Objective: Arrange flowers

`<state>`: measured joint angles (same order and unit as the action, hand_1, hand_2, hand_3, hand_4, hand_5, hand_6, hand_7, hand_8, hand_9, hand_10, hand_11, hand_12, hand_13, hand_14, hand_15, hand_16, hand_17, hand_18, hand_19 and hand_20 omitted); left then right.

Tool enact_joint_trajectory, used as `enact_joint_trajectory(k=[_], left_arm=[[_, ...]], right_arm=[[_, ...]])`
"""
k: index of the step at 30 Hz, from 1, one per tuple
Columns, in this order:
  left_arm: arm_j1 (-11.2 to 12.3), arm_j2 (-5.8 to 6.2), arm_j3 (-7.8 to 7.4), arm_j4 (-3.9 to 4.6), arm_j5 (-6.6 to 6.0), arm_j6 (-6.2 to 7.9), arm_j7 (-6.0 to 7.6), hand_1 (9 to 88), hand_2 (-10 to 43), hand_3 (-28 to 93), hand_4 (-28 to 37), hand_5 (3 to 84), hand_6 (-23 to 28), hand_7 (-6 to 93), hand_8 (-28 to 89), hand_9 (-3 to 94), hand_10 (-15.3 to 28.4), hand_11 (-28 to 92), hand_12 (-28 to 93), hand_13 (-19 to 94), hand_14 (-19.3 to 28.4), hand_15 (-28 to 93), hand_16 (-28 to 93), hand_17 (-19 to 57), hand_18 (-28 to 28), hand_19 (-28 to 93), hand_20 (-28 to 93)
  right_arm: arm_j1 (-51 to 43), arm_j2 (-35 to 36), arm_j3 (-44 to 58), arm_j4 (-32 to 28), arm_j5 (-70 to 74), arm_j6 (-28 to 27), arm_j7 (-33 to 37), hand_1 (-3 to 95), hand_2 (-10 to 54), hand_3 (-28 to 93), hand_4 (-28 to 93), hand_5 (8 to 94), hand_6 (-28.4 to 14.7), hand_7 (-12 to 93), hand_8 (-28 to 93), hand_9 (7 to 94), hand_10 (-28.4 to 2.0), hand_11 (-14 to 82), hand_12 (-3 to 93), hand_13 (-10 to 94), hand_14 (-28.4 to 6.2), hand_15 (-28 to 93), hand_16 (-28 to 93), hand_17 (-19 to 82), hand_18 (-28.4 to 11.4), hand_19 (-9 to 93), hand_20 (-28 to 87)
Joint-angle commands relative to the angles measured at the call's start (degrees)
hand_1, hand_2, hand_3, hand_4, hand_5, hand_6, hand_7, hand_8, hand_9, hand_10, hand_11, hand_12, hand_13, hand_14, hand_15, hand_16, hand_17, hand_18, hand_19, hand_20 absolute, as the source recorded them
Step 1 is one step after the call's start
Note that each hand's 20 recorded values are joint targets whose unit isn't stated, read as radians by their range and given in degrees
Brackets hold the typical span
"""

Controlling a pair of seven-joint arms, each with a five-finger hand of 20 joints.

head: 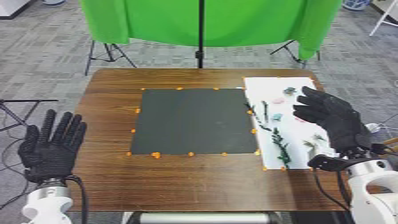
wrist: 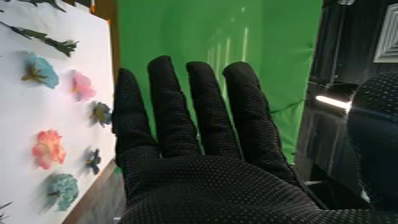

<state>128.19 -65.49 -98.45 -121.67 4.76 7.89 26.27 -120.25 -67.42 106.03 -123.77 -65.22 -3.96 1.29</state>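
Note:
My right hand (head: 333, 117) is over the right part of the white sheet with its fingers straight, holding nothing. In the right wrist view the same hand (wrist: 213, 185) has its fingers extended beside the sheet. Flower heads lie on that sheet: a light blue one (wrist: 41, 70), a pink one (wrist: 83, 85), a coral one (wrist: 49, 149), a teal one (wrist: 63, 191) and small dark blue ones (wrist: 100, 114). Green stems (head: 281, 145) lie along the sheet's left side in the head view. My left hand (head: 55, 150) is open at the table's left edge.
A dark grey square mat (head: 194, 121) with orange markers around it lies mid-table, left of the white sheet (head: 274, 162). The brown table (head: 178, 187) extends in front of the mat. A green cloth (head: 249, 22) on stands hangs behind the table.

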Motion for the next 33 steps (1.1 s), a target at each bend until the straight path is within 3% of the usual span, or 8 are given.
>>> enact_joint_trajectory(k=[1,4,8,15,20,23,28,33], left_arm=[[1.2,-0.52,0.29,-0.3,-0.74,1.11,0.45,23.8,11.8,78,-28.3,22.5,2.7,9.5,-13,39.6,14.7,15,7,31,14.5,21,-6,-2.3,10.9,27,10],[1.6,-0.64,0.14,-0.41,-0.65,1.2,0.63,23.9,11.8,78,-28.3,20.3,2.3,11.3,-15,39.3,14.6,15,7,31,14.6,21,-6,-2.4,11.0,27,10],[1.9,-0.66,0.14,-0.59,-0.55,1.02,0.55,24.1,11.8,78,-28.3,21.1,2.7,11.8,-15,39.3,14.6,15,7,31,14.6,21,-6,-2.5,11.2,28,10],[2.1,-0.46,-0.11,-1.14,-1.31,1.94,1.39,24.2,11.8,78,-28.3,18.4,2.3,11.8,-15,38.7,14.6,15,7,31,14.5,21,-6,-2.7,11.2,28,10],[1.9,-0.36,-0.4,-0.93,-1.12,1.97,1.01,24.4,11.8,78,-28.3,14.8,1.8,13.6,-17,37.9,14.6,15,7,30,14.5,21,-6,-2.7,11.2,28,10],[2.2,-0.41,-0.34,-0.91,-0.6,1.52,0.65,24.5,11.7,78,-28.3,19.5,2.9,12.6,-16,38.2,14.6,15,7,31,14.7,22,-6,-2.6,11.3,28,10],[2.1,-0.35,-0.03,-0.86,-0.82,1.36,0.45,24.4,11.8,78,-28.3,26.1,4.6,10.3,-14,38.7,14.7,15,7,31,14.8,22,-6,-2.8,11.5,28,10],[2.0,-0.15,0.09,-0.75,-0.84,1.37,0.35,24.4,11.9,78,-28.3,27.6,4.9,9.5,-13,38.8,14.7,15,7,31,14.8,22,-6,-2.9,11.6,28,10]], right_arm=[[-1.0,-0.7,1.1,-0.3,0.2,-1.0,0.2,12.3,1.2,83,-27,45.2,-4.7,11,-11,46.3,-15.4,6.3,11.2,40,-15.8,12,17,15,-18.4,31,18],[-0.6,-0.5,1.6,-1.1,-4.8,0.2,2.7,12.6,1.4,83,-27,45.2,-4.6,11,-11,46.4,-15.4,6.4,11.2,41,-15.6,13,18,15,-18.4,33,19],[0.4,2.6,0.6,-3.6,-42.4,0.7,7.4,15.2,3.3,81,-27,47.3,-5.9,11,-11,53.3,-17.6,11.6,13.4,51,-15.2,34,18,18,-20.6,60,26],[0.7,9.1,-5.7,-5.4,-59.5,0.5,21.2,20.1,-9.3,75,-26,63.7,-5.0,26,-14,63.3,-18.8,37.1,23.3,57,-15.8,64,20,27,-22.7,83,30],[1.2,10.2,-8.6,-5.3,-63.3,-3.7,26.3,20.9,-9.5,72,-28,64.5,-4.6,36,-15,63.3,-18.8,45.1,26.8,58,-16.2,69,22,29,-23.3,87,30],[0.3,9.3,-9.4,-5.0,-60.8,1.0,26.6,21.0,-9.5,71,-28,64.5,-4.7,36,-15,63.2,-19.1,45.2,26.8,58,-16.4,69,22,29,-23.4,87,30],[0.8,10.4,-12.9,-3.7,-74.9,-3.5,29.0,22.3,-9.5,72,-27,64.7,-4.8,36,-16,63.5,-19.3,44.9,26.6,59,-16.3,69,22,30,-23.5,87,29],[3.4,12.9,-18.1,-0.3,-79.9,-2.4,30.4,24.5,-9.5,68,-28,66.5,-4.1,42,-15,65.8,-18.8,48.1,27.5,62,-16.2,70,22,32,-24.3,90,29]])
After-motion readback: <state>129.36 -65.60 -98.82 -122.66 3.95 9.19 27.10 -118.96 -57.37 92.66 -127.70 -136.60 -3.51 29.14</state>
